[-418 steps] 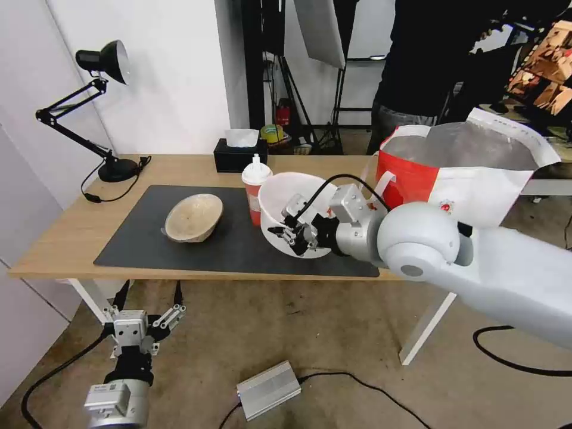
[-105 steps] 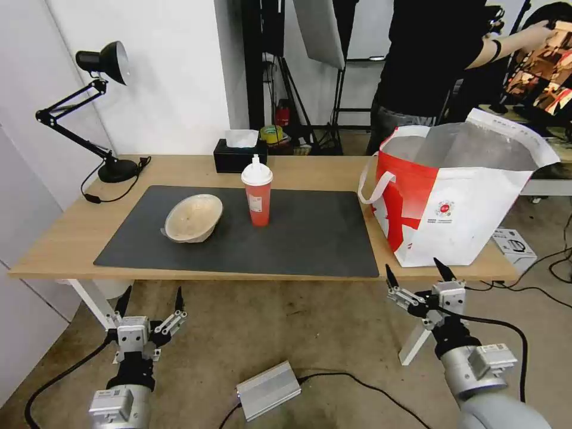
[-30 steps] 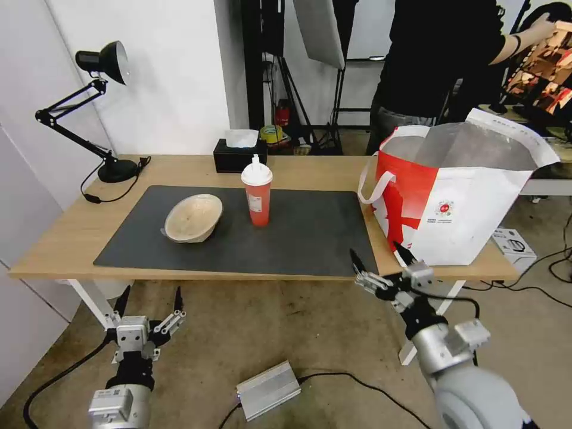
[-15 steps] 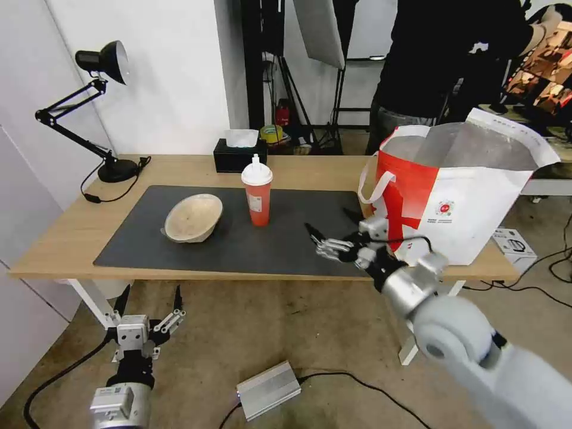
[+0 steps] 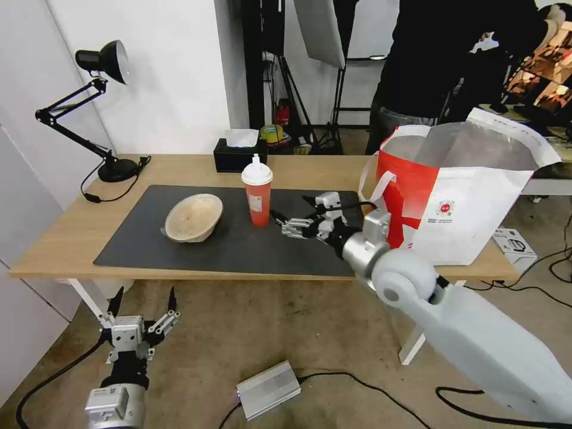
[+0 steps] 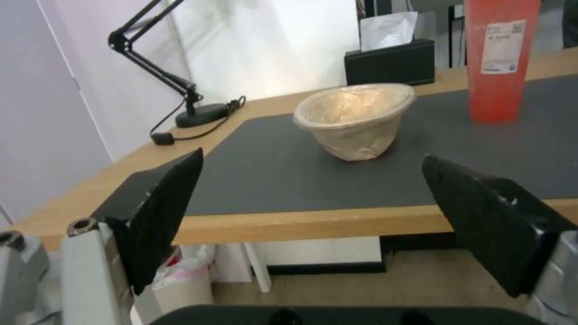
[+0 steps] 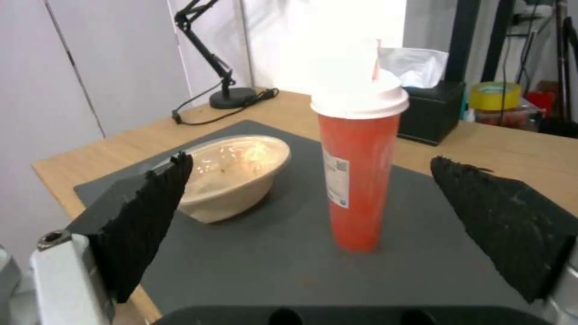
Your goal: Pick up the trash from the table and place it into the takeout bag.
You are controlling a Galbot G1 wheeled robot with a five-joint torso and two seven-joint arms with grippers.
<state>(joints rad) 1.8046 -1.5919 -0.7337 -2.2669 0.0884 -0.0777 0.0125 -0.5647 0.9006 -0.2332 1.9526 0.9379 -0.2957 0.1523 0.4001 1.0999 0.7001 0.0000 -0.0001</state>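
With its fingers spread, the right gripper (image 5: 292, 215) hovers over the mat (image 5: 310, 238) just beside the red cup (image 5: 257, 190) standing mid-table, and should straddle the cup's body level, closing gently to avoid tipping it.

Plain workshop corner, white walls and a scuffed floor

A black desk lamp (image 5: 98, 62) on a jointed arm sits at about 10 o'clock against the white wall (image 5: 173, 71), a black tissue box (image 5: 239, 156) at 12, dark stands and a white reflector panel (image 5: 322, 30) behind it. The brownish concrete floor (image 5: 286, 322) has black cables and a silver power brick (image 5: 268, 390) at 6 o'clock.
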